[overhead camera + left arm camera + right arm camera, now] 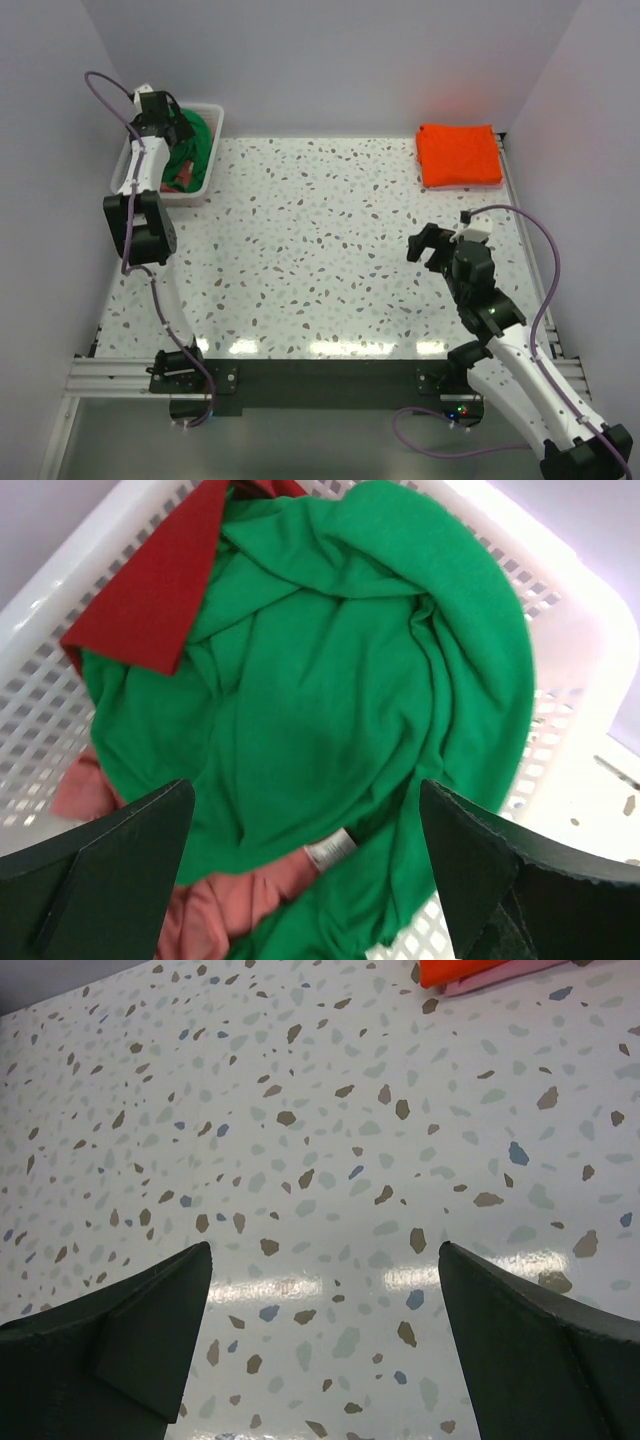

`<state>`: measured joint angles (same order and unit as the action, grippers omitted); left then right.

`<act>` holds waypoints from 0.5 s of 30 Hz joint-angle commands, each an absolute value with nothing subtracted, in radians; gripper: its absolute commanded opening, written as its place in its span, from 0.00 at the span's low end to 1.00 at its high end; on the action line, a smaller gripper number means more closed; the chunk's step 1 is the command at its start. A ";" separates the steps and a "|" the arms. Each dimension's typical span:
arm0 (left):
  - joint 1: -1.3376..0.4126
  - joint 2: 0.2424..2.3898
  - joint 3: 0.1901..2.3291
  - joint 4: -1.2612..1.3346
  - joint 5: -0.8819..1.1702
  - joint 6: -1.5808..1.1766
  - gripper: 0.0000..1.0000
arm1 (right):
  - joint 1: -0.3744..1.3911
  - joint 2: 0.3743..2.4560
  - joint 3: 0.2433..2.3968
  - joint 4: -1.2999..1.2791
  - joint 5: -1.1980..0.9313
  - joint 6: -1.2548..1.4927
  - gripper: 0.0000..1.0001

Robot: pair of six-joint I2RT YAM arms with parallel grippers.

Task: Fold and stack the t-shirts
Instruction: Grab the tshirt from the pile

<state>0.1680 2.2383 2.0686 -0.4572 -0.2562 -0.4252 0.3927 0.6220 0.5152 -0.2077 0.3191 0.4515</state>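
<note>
Green t-shirt (pixel 330 680) lies below the left pincer (pixel 305 815) (jaws apart).

One each: green shirt (pixel 330 710), red shirt (pixel 150 590), orange shirt (pixel 458 155), basket (pixel 585 655); two pink shirts, two arms (pixel 140 215) (pixel 495 305).

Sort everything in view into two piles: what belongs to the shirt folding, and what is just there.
Belongs to the job:
green shirt, crumpled in the basket
pink shirt, under the green one
orange shirt, folded at the far right corner of the table, on another pink one
dark red cloth in the basket, probably a shirt too

Just there:
basket, white plastic
table, speckled
</note>
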 commanded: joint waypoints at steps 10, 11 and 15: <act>0.181 2.408 2.215 -0.305 -0.202 -0.367 0.99 | 0.396 0.647 0.526 -0.161 0.313 0.453 0.99; 0.181 2.416 2.215 -0.299 -0.207 -0.367 0.96 | 0.394 0.647 0.529 -0.164 0.316 0.451 0.99; 0.181 2.439 2.221 -0.273 -0.212 -0.364 0.88 | 0.396 0.647 0.535 -0.167 0.315 0.449 0.99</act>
